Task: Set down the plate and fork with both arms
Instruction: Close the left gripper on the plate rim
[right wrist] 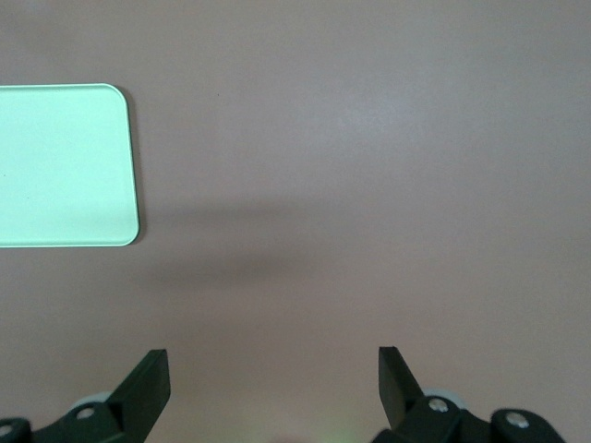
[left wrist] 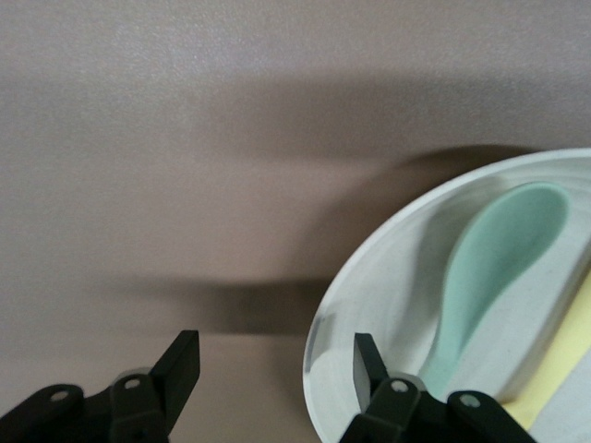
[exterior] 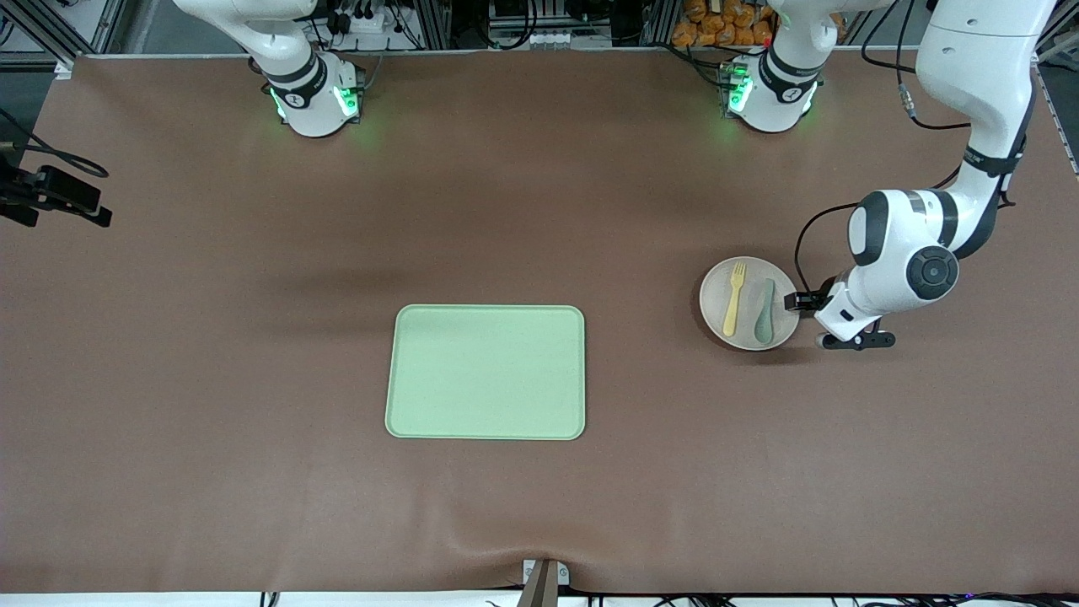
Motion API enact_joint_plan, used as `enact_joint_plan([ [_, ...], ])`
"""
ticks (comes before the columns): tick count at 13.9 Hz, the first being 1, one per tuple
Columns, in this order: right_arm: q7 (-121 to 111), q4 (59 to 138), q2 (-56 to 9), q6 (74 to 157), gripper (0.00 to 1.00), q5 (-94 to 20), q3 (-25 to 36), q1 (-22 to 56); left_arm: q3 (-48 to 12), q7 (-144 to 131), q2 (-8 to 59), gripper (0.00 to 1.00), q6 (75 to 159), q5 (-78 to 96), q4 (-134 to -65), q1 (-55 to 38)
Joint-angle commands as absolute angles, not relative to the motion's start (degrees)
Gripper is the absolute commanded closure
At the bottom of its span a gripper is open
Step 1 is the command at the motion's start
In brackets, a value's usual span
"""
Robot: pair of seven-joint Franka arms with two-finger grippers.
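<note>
The speckled off-white plate (exterior: pixel 715 314) lies toward the left arm's end of the table. The pale-yellow fork (exterior: pixel 735 297) lies on it beside a grey-green spoon (exterior: pixel 764 310). My left gripper (exterior: pixel 797 301) is open and low at the plate's rim. In the left wrist view the gripper (left wrist: pixel 277 369) straddles the rim, with one finger (left wrist: pixel 369 355) over the plate (left wrist: pixel 388 295) and the other over the table. The spoon (left wrist: pixel 489 268) and a strip of the fork (left wrist: pixel 565 360) show there. My right gripper (right wrist: pixel 272 388) is open and empty above bare table; its hand is at the left edge of the front view.
A rectangular light-green tray (exterior: pixel 485 372) lies mid-table, nearer to the front camera than the plate; its corner shows in the right wrist view (right wrist: pixel 60 166). Brown mat covers the table.
</note>
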State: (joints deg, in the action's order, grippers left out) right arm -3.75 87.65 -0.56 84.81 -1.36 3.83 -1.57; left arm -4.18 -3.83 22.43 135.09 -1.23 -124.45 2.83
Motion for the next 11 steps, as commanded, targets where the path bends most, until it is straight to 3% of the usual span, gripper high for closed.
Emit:
enact_joint_plan([
  [1, -4.0, 87.6, -0.4, 84.4, 0.0, -1.6, 3.5, -2.3, -4.4, -4.9, 22.7, 0.42, 136.4, -3.1, -124.9, 2.9],
  [11, -4.0, 87.6, -0.4, 84.4, 0.0, -1.6, 3.5, -2.5, -5.2, -7.6, 23.5, 0.63, 137.0, -3.0, -124.7, 1.7],
])
